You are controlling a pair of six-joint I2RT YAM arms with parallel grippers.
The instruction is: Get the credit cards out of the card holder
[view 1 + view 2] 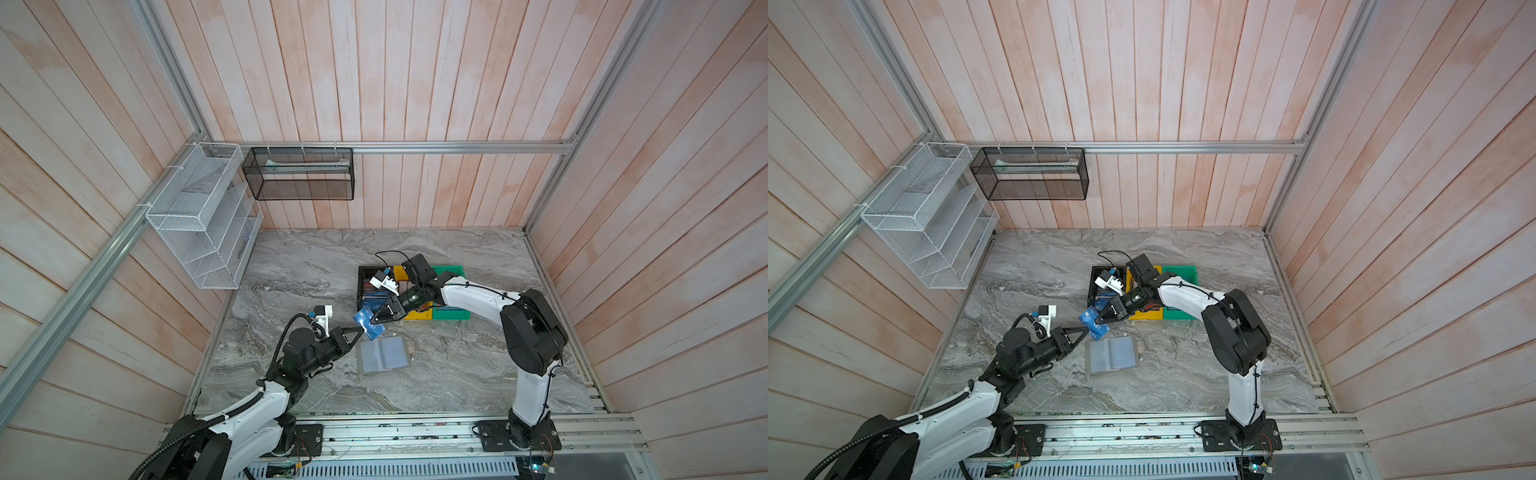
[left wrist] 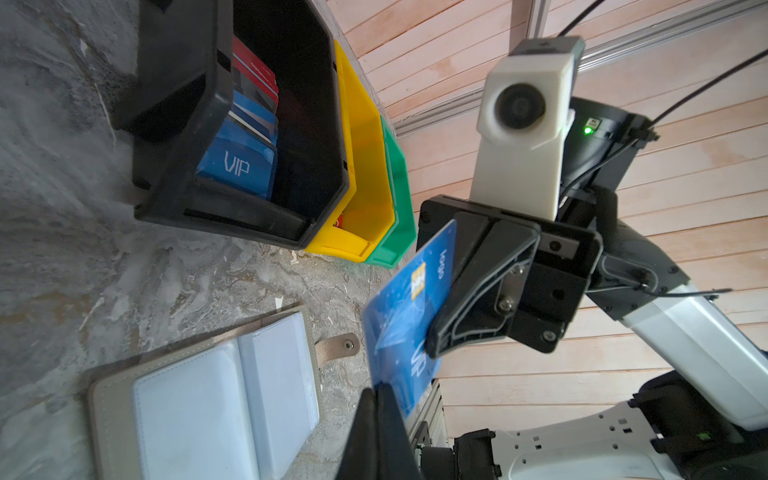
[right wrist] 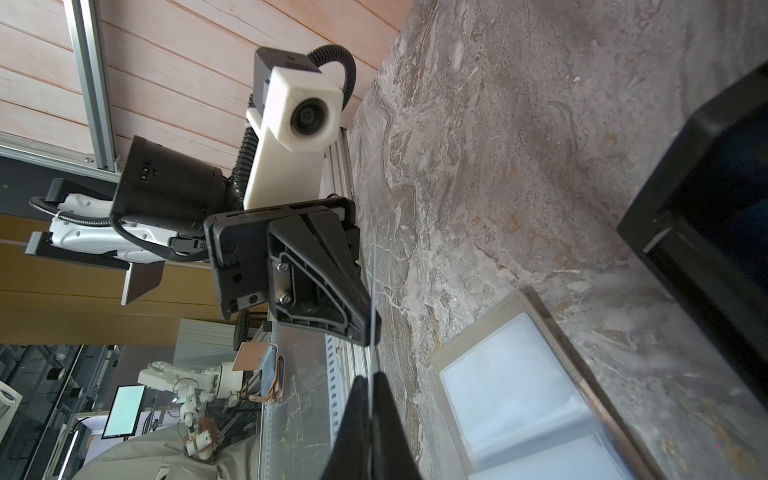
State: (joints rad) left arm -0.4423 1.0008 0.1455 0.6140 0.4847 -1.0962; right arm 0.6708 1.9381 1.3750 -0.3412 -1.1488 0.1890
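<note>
A blue-teal credit card [image 1: 363,316] [image 1: 1088,317] with pale "VIP" lettering hangs in the air above the table, held from both sides. My left gripper [image 1: 360,328] [image 2: 382,388] is shut on one end of this card [image 2: 401,320]. My right gripper [image 1: 375,321] [image 3: 370,376] is shut on the other end, where the card [image 3: 374,286] shows edge-on as a thin line. The grey card holder [image 1: 382,354] [image 1: 1112,354] [image 2: 208,399] [image 3: 515,395] lies open flat on the table just below, its pale pockets facing up.
A black bin [image 1: 360,286] [image 2: 178,124] behind the grippers holds several cards, one blue VIP card [image 2: 237,166] among them. A yellow bin [image 2: 365,166] and a green bin [image 1: 453,313] stand beside it. White [image 1: 199,216] and black [image 1: 299,174] wire baskets hang on the walls.
</note>
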